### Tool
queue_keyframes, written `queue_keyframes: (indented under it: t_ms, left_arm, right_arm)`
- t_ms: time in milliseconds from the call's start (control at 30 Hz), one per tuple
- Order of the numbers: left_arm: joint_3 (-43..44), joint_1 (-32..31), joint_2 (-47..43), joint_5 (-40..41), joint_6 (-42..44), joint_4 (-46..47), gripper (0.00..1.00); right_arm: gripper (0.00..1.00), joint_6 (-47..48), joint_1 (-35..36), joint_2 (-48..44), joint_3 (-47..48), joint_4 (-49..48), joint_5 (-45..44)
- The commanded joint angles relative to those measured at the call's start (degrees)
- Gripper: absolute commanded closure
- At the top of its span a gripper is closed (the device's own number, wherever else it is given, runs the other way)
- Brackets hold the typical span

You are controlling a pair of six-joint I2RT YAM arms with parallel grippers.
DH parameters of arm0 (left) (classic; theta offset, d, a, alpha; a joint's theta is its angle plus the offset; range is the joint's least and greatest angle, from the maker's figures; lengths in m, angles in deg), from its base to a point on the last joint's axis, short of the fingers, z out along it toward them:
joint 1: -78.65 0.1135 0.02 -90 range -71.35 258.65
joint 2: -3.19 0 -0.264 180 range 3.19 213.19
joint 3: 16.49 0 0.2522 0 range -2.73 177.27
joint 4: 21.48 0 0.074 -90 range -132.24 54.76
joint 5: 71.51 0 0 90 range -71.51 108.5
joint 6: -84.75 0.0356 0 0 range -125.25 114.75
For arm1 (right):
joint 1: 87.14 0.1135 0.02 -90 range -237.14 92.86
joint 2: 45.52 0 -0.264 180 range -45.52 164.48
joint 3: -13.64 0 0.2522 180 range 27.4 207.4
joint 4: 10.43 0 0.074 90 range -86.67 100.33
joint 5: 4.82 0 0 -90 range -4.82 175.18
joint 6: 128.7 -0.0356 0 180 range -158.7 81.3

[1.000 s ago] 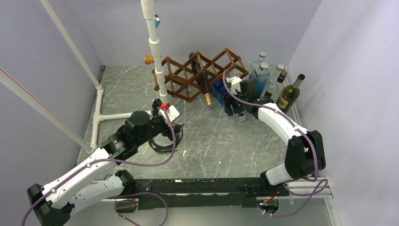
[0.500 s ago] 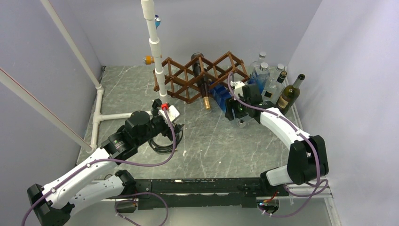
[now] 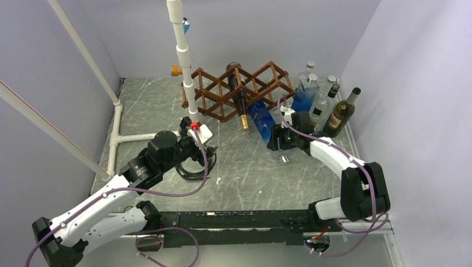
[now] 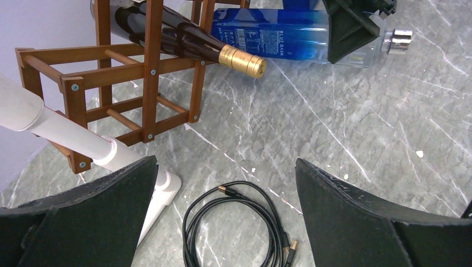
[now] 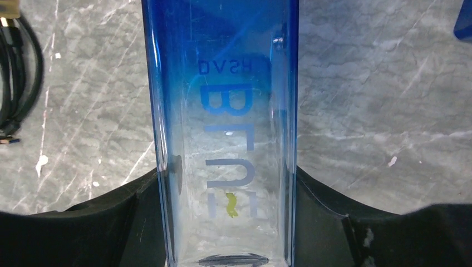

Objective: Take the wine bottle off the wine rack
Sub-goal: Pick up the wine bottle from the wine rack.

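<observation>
The wine bottle [image 3: 260, 118] is a square blue-and-clear one lying neck toward me on the table, also seen in the left wrist view [image 4: 267, 39]. My right gripper [image 3: 281, 140] is shut on it near the neck; in the right wrist view the bottle [image 5: 222, 111] fills the gap and both fingers [image 5: 111, 222] press its sides. Its base end lies at the front of the dark brown wine rack [image 3: 222, 92], whose lattice [image 4: 150, 61] holds a dark bottle with gold foil [image 3: 240, 105]. My left gripper [image 4: 225, 167] hangs wide open over the table, left of the rack.
A coiled black cable [image 4: 239, 222] lies under the left gripper. A white PVC pipe frame [image 3: 183, 55] stands left of the rack. Several upright bottles [image 3: 328, 103] crowd the back right corner by the wall.
My right arm has drawn back toward me, lowering the blue bottle's neck end toward the table. The left arm has not moved.
</observation>
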Motion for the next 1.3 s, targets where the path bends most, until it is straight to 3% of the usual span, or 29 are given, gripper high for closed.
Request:
queue_keyframes:
  t_ms: [0, 733, 867, 1133, 1267]
  left_arm:
    - [0.82, 0.27, -0.85, 0.77, 0.79, 1.58, 0.01]
    - [0.39, 0.26, -0.95, 0.05, 1.31, 1.96, 0.01]
    - [0.04, 0.26, -1.13, -4.68, 2.43, 2.57, 0.01]
    - [-2.32, -0.83, -0.22, -23.7, 5.55, 6.01, 0.01]
    - [-5.86, -4.7, -1.56, -21.77, 10.06, 8.97, 0.01]
  right_arm:
    - [1.0, -4.18, -2.27, -5.78, -0.81, -5.75, 3.46]
    - [1.0, 0.9, -7.91, -12.15, -1.44, 2.77, 10.45]
    - [1.0, 5.88, -7.91, -12.01, 1.65, 8.37, 11.53]
    - [1.0, 19.39, -7.59, -11.58, 8.09, 22.08, 13.41]
    - [1.0, 25.22, -6.91, -11.28, 11.09, 28.98, 12.85]
